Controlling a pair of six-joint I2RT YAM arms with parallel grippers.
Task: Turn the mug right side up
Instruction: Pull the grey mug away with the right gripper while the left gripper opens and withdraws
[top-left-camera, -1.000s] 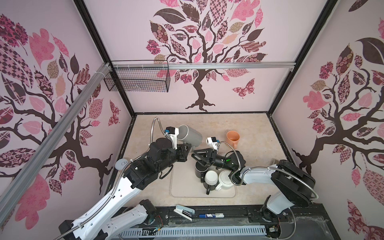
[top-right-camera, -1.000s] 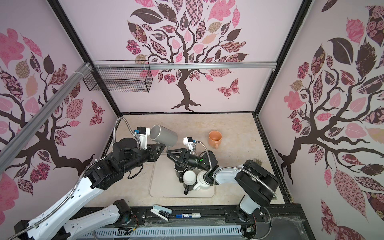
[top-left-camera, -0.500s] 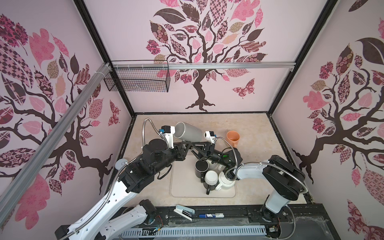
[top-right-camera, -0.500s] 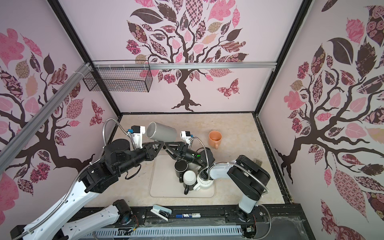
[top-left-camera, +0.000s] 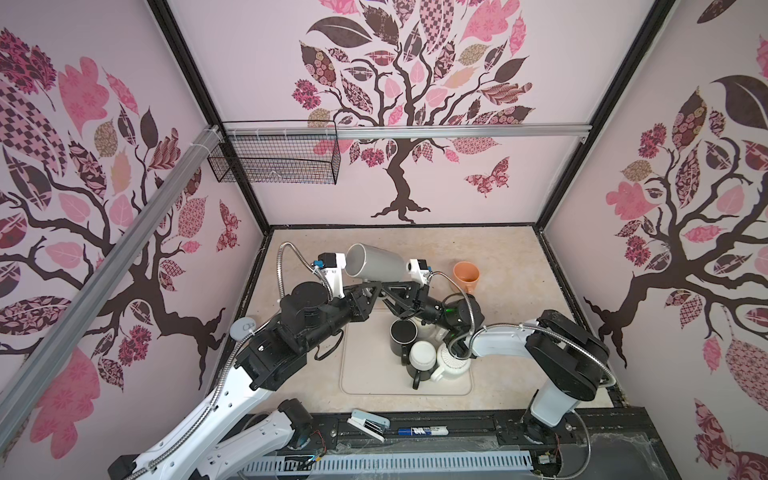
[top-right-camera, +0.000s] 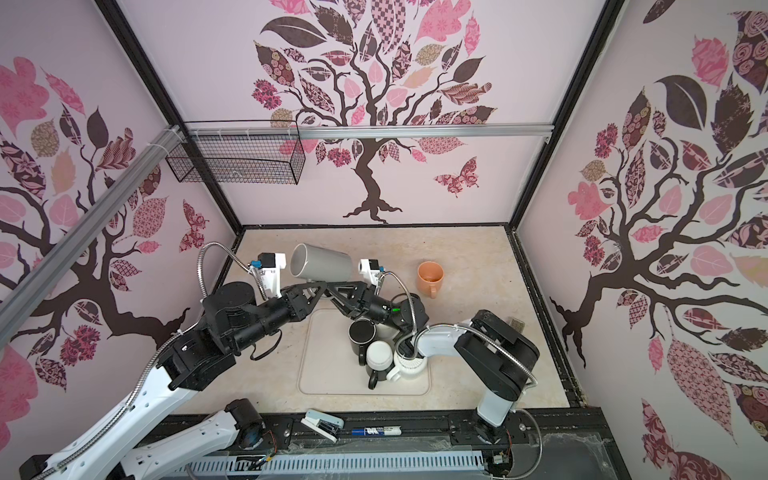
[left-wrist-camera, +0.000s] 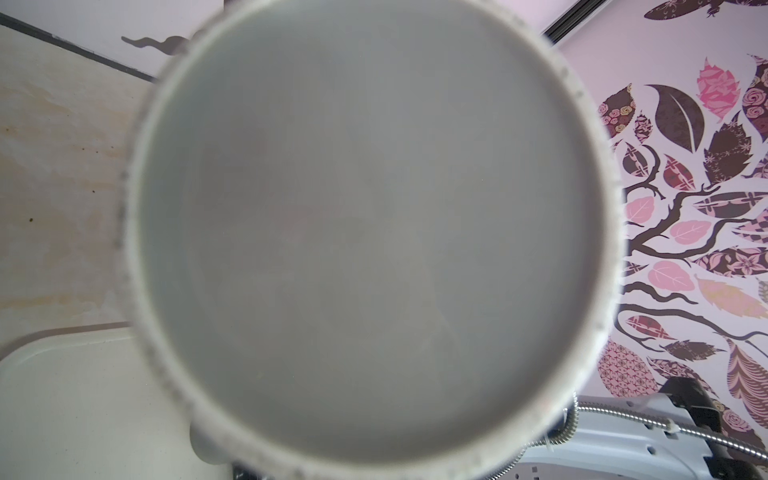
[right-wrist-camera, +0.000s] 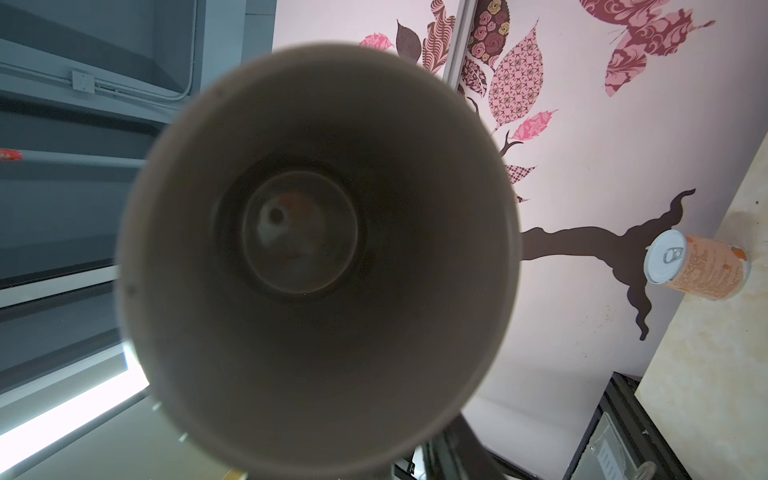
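A grey mug (top-left-camera: 376, 262) (top-right-camera: 322, 262) hangs on its side above the table, between the two wrist cameras. Its flat base (left-wrist-camera: 374, 228) fills the left wrist view, and its open mouth (right-wrist-camera: 316, 249) faces the right wrist camera. My left gripper (top-left-camera: 371, 291) (top-right-camera: 316, 291) is shut on the mug from underneath; the mug hides the grip itself. My right gripper (top-left-camera: 388, 291) (top-right-camera: 332, 291) reaches in from the right, just under the mug's mouth end. How wide its jaws stand does not show.
On a cream tray (top-left-camera: 365, 374) stand a black mug (top-left-camera: 403, 332) and two white mugs (top-left-camera: 422, 355) under my right arm. An orange mug (top-left-camera: 466, 274) stands upright at the back right. An orange can (right-wrist-camera: 698, 266) sits by the wall.
My left arm has lifted the grey mug higher and turned it onto its side. My right gripper has risen from over the tray to meet it from the right.
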